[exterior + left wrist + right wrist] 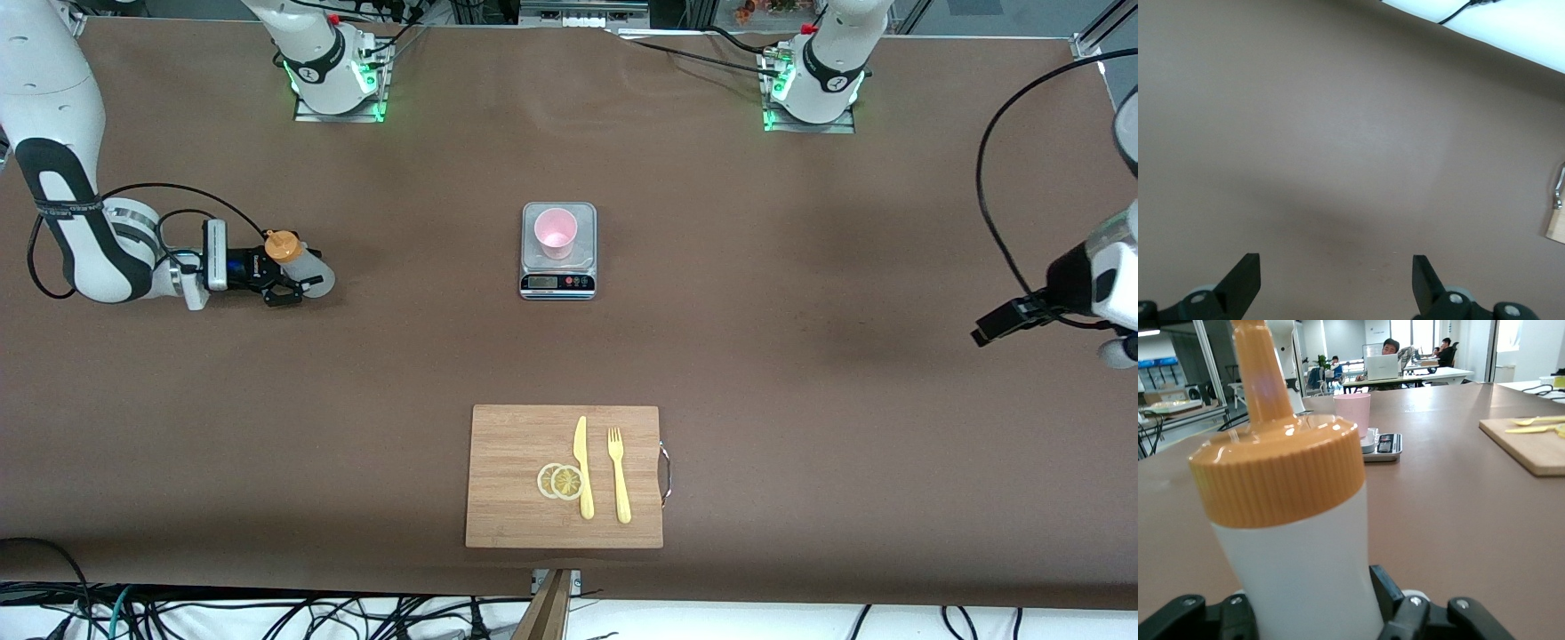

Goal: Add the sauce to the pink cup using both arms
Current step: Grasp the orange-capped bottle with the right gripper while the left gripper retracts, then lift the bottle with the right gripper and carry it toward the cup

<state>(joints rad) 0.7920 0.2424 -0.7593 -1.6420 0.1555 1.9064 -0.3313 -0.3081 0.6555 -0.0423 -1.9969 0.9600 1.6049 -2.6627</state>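
Observation:
The sauce bottle [307,267], whitish with an orange nozzle cap, stands upright near the right arm's end of the table. My right gripper [286,277] is level with the table and closing on its body; the bottle [1305,567] fills the right wrist view between the fingers. The pink cup [556,233] stands on a small grey kitchen scale [557,283] at the table's middle, apart from the bottle, and shows in the right wrist view [1352,413]. My left gripper [989,331] hangs open and empty [1336,279] over bare table at the left arm's end.
A wooden cutting board [507,471] lies nearer the front camera than the scale, with two lemon slices [560,481], a yellow knife [583,467] and a yellow fork [619,476] on it. Brown table surface lies between the bottle and the scale.

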